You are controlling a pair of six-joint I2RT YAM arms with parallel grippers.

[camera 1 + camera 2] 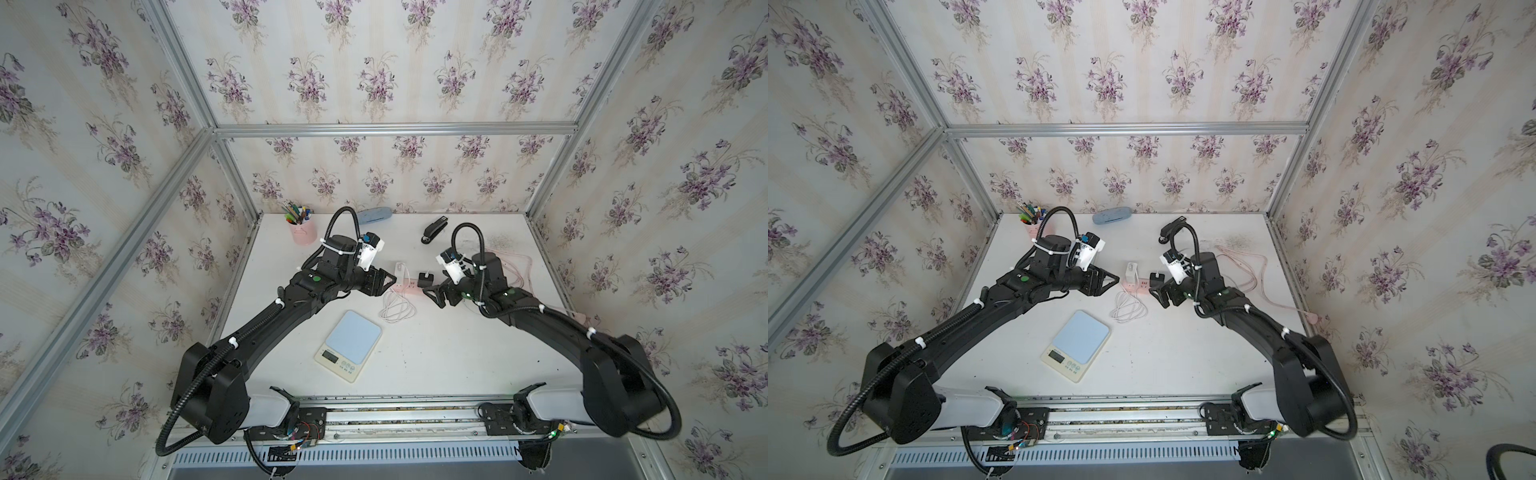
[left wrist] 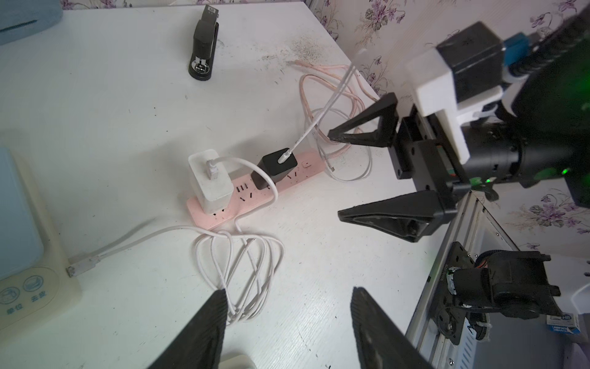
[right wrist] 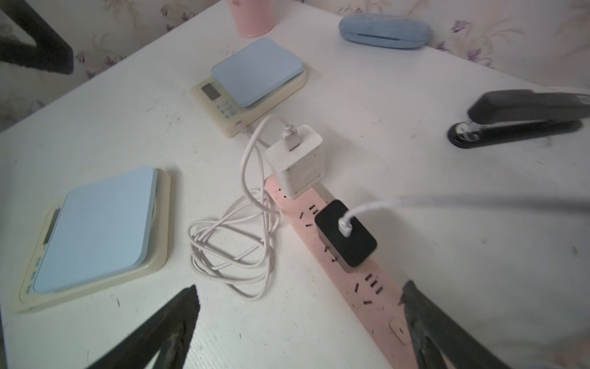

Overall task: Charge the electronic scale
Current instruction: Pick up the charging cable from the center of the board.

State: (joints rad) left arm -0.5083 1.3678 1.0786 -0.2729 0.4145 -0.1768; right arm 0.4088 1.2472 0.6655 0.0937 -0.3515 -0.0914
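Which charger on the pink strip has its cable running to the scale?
The white charger; its coiled cable reaches the scale. The black charger's leads elsewhere.

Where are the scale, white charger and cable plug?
scale (image 1: 354, 337): in a top view, blue platform.
white charger (image 2: 214, 195): left wrist view, front face.
cable plug (image 2: 79, 264): left wrist view, connector end.

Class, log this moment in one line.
left gripper: open | right gripper: open | cable: from charger to scale edge | charger: in power strip

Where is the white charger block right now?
In both top views the white charger stands mid-table, plugged into the pink power strip at its end nearest the left gripper, beside the black charger.
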